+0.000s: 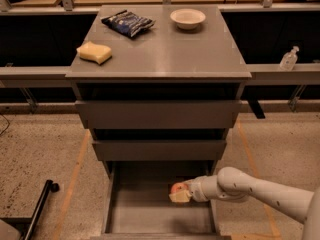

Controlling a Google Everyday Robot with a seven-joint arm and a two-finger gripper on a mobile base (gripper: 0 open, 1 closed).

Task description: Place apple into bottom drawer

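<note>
The bottom drawer [145, 214] of the grey cabinet is pulled out, a wide shallow tray with a flat floor. My white arm reaches in from the right. My gripper [181, 192] is over the drawer's right side and is shut on the red apple [177, 188], which shows between the pale fingers [179, 197]. The apple sits low inside the drawer, just above or at its floor; I cannot tell if it touches.
On the cabinet top lie a pale yellow sponge [94, 52], a dark blue snack bag [128, 23] and a white bowl [187, 18]. The two upper drawers [159, 114] are shut. A clear bottle [289, 59] stands on the right ledge. A black bar [39, 209] lies at lower left.
</note>
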